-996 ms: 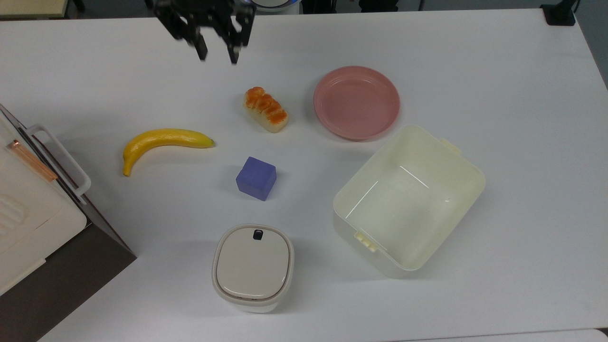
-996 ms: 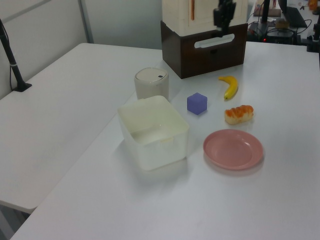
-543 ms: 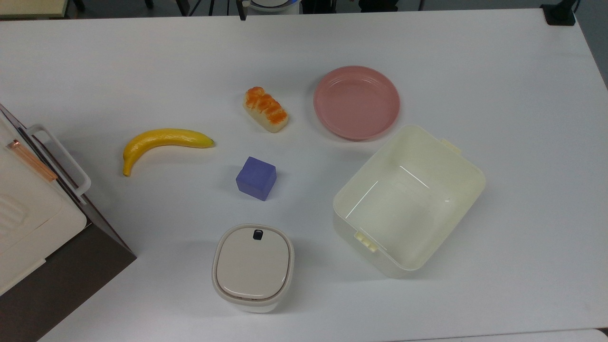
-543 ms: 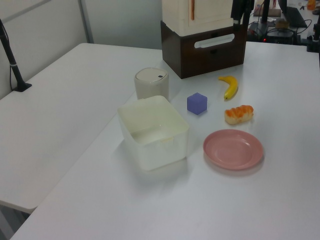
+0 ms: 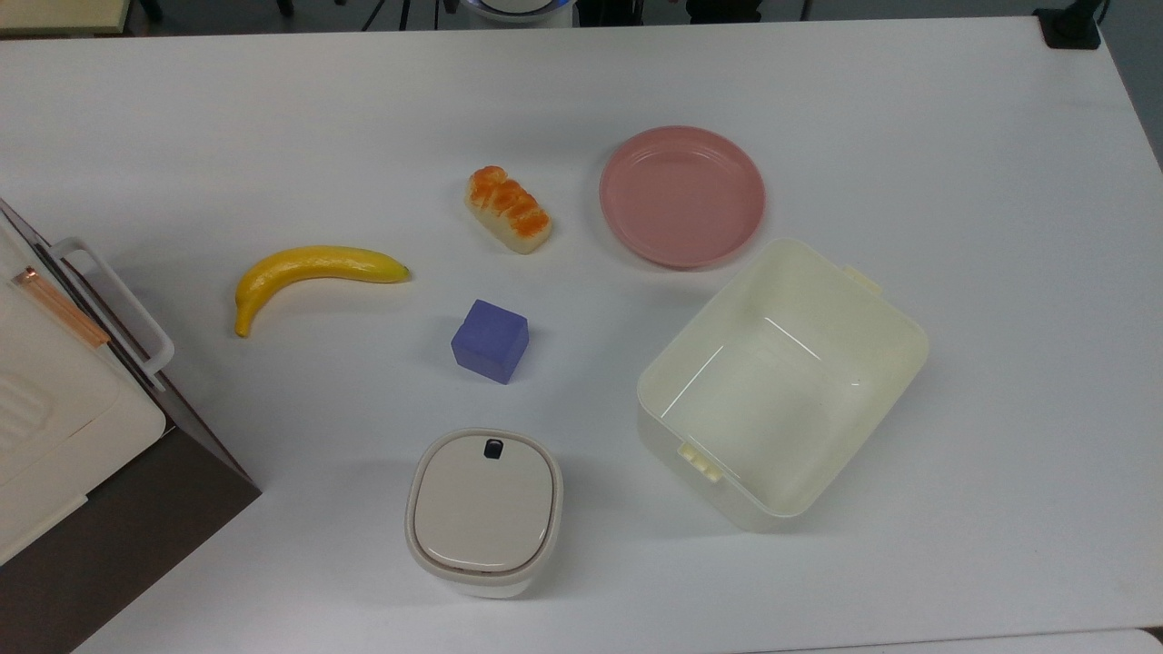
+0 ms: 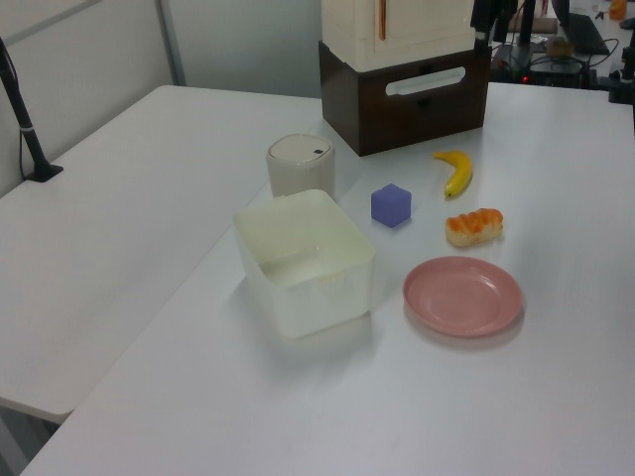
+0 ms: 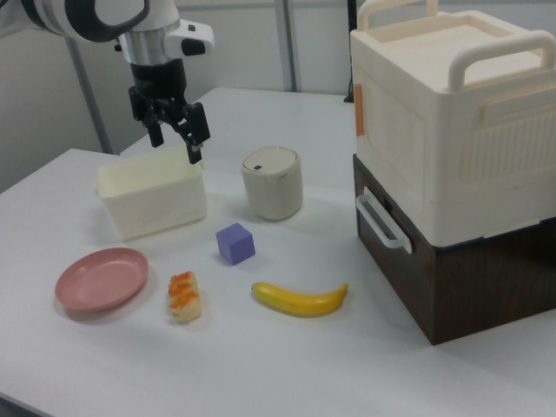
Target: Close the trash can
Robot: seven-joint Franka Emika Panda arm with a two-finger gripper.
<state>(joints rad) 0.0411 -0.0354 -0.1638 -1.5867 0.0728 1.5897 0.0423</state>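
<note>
The trash can (image 5: 483, 509) is a small cream-white bin near the top view's bottom edge. Its beige lid lies flat and down on the rim, with the dark latch button (image 5: 493, 448) at the lid's far edge. The trash can (image 6: 301, 164) stands behind the pale tub in the left view, and the trash can (image 7: 272, 182) is at the centre of the right view. My gripper (image 7: 178, 143) hangs open and empty above the table, over the tub in the right view, up and to the left of the trash can and well clear of it.
A lidless pale-yellow tub (image 5: 763, 400) stands at the top view's right of the trash can. A purple cube (image 5: 491, 341), banana (image 5: 309, 268), bread piece (image 5: 509, 209) and pink plate (image 5: 681, 195) lie beyond it. A cream box on a brown cabinet (image 7: 452, 156) fills the top view's left.
The gripper has risen and drawn back out of the top view's upper edge. The trash can and the other things have not moved.
</note>
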